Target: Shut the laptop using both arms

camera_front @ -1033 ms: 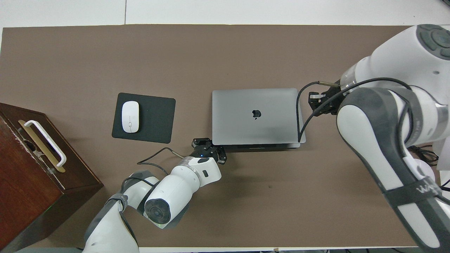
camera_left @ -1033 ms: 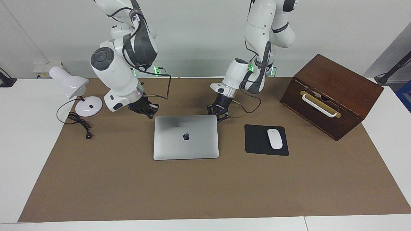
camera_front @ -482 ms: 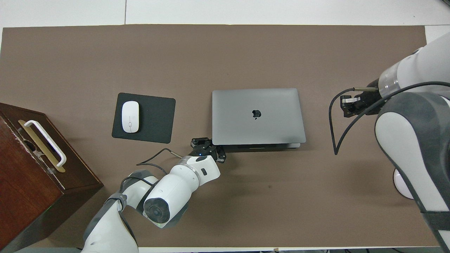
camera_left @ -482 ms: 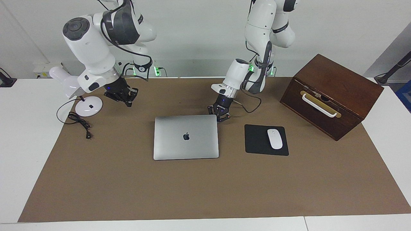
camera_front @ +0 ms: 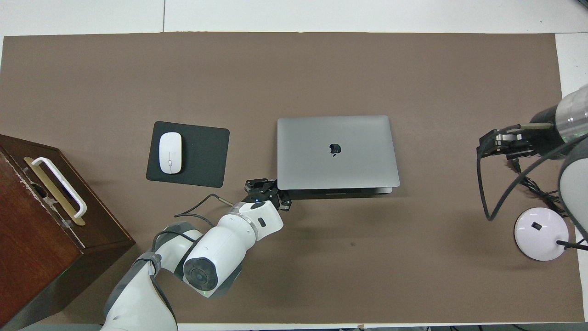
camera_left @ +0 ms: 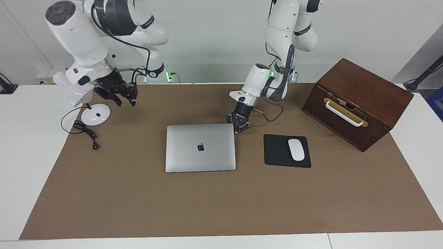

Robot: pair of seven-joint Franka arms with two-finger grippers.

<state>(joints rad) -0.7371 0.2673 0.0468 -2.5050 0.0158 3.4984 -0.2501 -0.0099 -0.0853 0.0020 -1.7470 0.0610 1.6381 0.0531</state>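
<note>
The silver-grey laptop (camera_left: 200, 148) (camera_front: 337, 151) stands partly open in the middle of the brown mat, logo up. My left gripper (camera_left: 238, 130) (camera_front: 268, 187) is low at the laptop's corner nearest the robots, on the mouse pad's side, with its fingertips shut on nothing. Whether it touches the laptop I cannot tell. My right gripper (camera_left: 125, 101) (camera_front: 483, 145) hangs in the air over the mat beside the lamp, well away from the laptop. It is open and holds nothing.
A white desk lamp (camera_left: 74, 88) with a round base (camera_front: 540, 227) and a black cable stands at the right arm's end. Beside the laptop lies a black mouse pad (camera_left: 277, 152) with a white mouse (camera_left: 296, 149). A brown wooden box (camera_left: 358, 102) sits at the left arm's end.
My right arm has lifted away from the laptop's side and swung toward the lamp, and its gripper has opened. My left gripper has stayed at the laptop's corner.
</note>
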